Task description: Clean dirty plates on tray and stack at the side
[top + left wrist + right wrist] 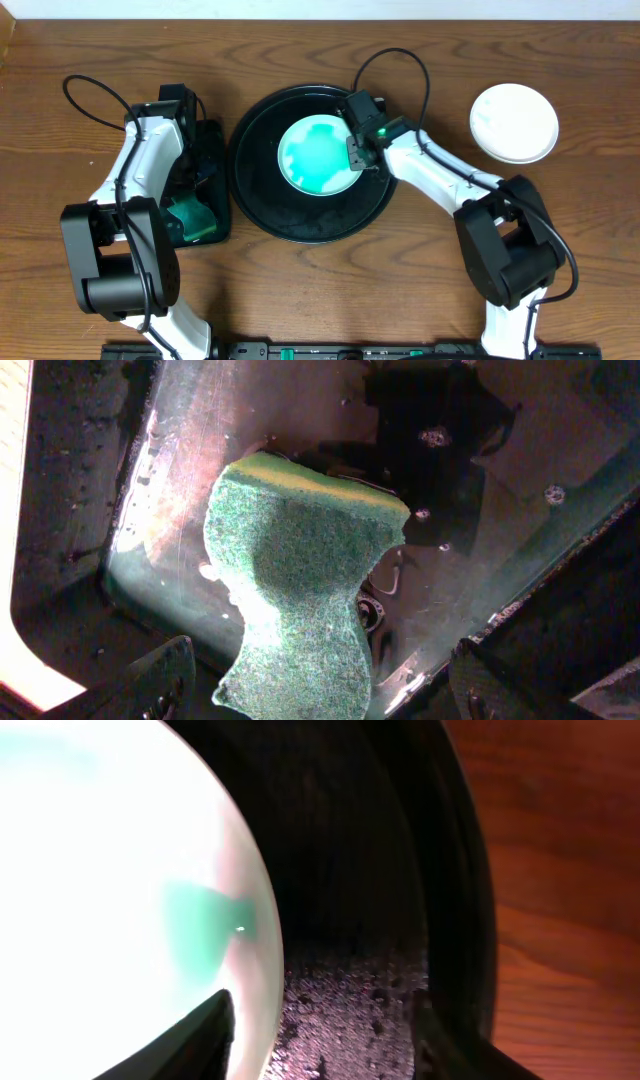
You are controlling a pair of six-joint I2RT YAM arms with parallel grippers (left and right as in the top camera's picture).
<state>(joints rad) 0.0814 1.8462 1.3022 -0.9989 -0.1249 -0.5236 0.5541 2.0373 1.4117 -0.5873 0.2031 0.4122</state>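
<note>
Looks roughly half done, judging by the layout. Finds one clean white plate [514, 122] set aside on the bare wood at about 2 o'clock from the round black tray [262, 195], with nothing stacked on it yet. Finds one dirty plate [318, 155], smeared green, lying in the tray's middle and apparently unwashed. Leaves, then, wiping that dirty plate and stacking it with the clean white plate. Places the right gripper [320, 1025] at the dirty plate's 3 o'clock rim, jaws apart, one finger over the plate and the other over the tray's floor, not clamped on anything. Places the left gripper [322, 660] low over the green sponge [300, 580] in the dark rectangular basin [218, 140] at 9 o'clock from the tray, fingers spread wide to either side and not pinching. Cannot tell about contact with the sponge. Tallies two plates (one clean, one dirty), one tray, one sponge, one basin. Shows no further plates in any view.
</note>
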